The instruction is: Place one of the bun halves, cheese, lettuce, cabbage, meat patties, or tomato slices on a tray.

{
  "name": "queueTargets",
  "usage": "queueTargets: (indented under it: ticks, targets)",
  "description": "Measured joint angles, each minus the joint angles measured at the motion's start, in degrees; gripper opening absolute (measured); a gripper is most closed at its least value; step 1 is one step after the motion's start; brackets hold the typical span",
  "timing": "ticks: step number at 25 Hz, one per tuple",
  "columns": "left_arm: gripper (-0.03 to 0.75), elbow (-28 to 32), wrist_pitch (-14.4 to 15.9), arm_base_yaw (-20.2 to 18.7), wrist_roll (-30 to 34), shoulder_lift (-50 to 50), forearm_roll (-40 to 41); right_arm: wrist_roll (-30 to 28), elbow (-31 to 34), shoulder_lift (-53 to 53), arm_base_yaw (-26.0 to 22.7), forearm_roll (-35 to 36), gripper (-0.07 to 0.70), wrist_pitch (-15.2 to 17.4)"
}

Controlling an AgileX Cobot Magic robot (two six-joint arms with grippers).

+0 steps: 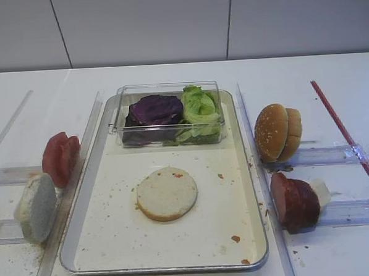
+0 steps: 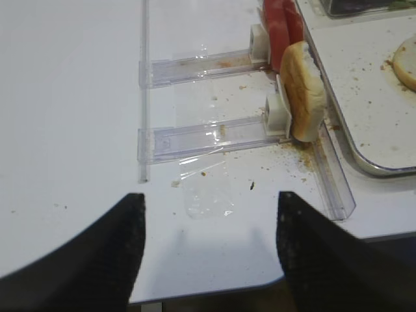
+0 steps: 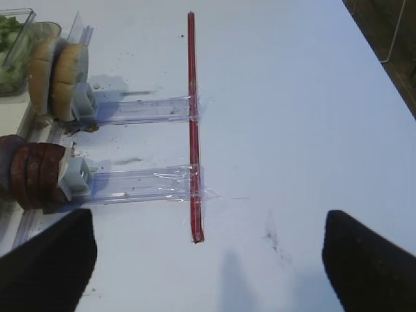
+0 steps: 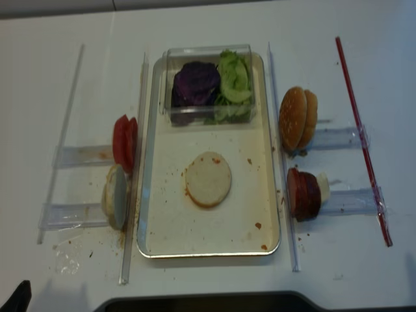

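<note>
A flat bun half (image 1: 167, 193) lies pale face up in the middle of the silver tray (image 1: 115, 237). A second bun half (image 2: 302, 91) stands on edge left of the tray, in front of the tomato slices (image 1: 60, 158). The meat patties (image 1: 294, 201) stand on edge right of it. Cabbage (image 1: 155, 110) and lettuce (image 1: 200, 109) fill a clear box at the tray's back. Cheese is out of view. My left gripper (image 2: 211, 247) hangs open and empty over the table's front left corner. My right gripper (image 3: 208, 260) is open and empty over the bare table on the right.
Domed bun tops (image 1: 277, 132) stand behind the patties. Clear plastic rails (image 2: 208, 133) hold the stacks on both sides. A red strip (image 3: 192, 123) crosses the right rails. The table's front edge (image 2: 208, 286) lies just under the left gripper, with a scrap of clear film (image 2: 205, 195) nearby.
</note>
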Motion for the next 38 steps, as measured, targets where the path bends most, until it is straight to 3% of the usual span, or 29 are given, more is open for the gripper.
queueTargets:
  ticks: [10,38]
  targets:
    - [0.441,0.0,-0.3,-1.7,0.0,0.0,-0.1,0.0,0.0,0.0,0.0,0.0,0.692,0.0]
    - [0.442,0.0,-0.4,-1.7,-4.0,0.0,1.3,0.0,0.0,0.0,0.0,0.0,0.692,0.0]
